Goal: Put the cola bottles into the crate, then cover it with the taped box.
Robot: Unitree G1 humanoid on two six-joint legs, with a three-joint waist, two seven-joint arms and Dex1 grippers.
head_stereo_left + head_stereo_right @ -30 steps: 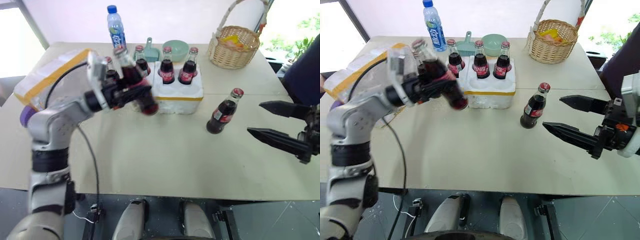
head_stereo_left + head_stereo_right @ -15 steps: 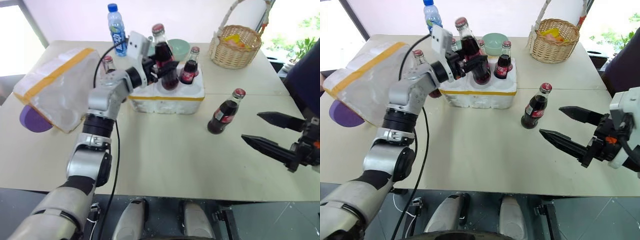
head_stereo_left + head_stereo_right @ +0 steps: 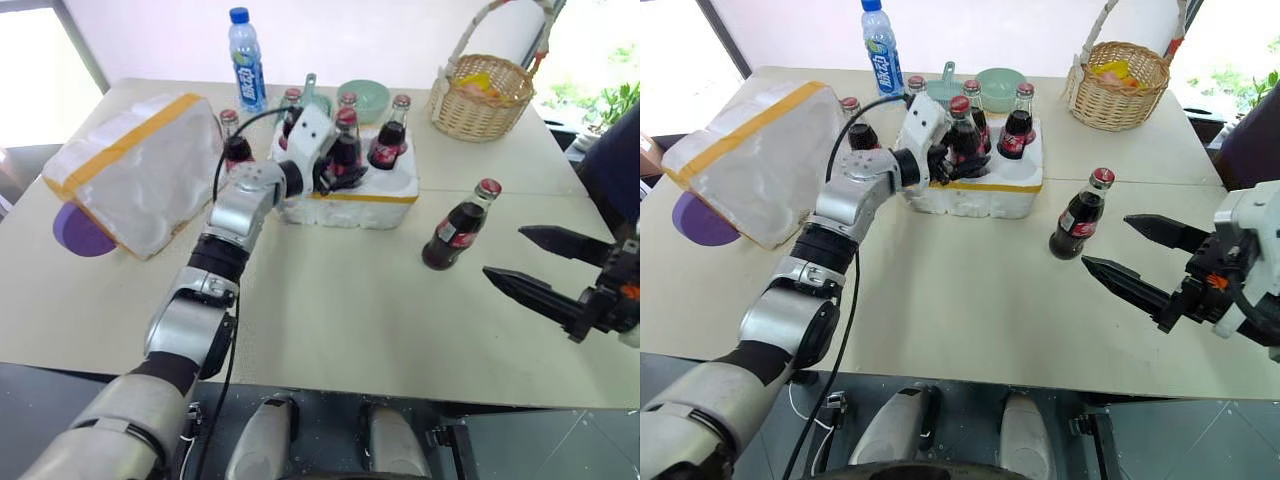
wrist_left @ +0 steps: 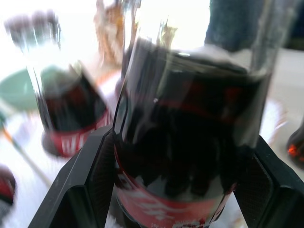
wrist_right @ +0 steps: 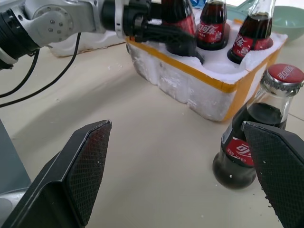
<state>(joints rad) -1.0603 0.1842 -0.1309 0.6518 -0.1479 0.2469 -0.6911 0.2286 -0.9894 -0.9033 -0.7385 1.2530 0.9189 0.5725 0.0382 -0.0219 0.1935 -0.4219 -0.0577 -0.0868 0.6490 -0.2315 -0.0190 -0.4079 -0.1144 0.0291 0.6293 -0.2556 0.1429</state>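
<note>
From left to right: the taped box (image 3: 135, 170) lies tilted on the table's (image 3: 330, 310) left side, a purple object (image 3: 78, 228) beneath its near corner; it is not yet on the crate. Behind its right edge one cola bottle (image 3: 234, 143) stands on the table beside the crate (image 3: 350, 195). My left gripper (image 3: 335, 172) is clenched around a cola bottle (image 3: 346, 150) at the crate's front row, the bottle upright with its base at or in a hole; the left wrist view shows a black finger (image 4: 95, 175) on either side of the dark glass. Three further bottles stand in the rear holes, the rightmost (image 3: 390, 135) nearest the basket (image 3: 485, 95). A sixth bottle (image 3: 457, 225) stands on the table to the right of the crate, and my right gripper (image 3: 535, 262) hangs spread wide and empty near it, apart from it. By my judgement the task is past half: three seated, a fourth being seated, two on the table, and the covering remains. Compared with a second ago, the left arm has carried its bottle from tilted in the air left of the crate to upright over the crate; the right gripper has barely shifted, and the camera itself has moved.
</note>
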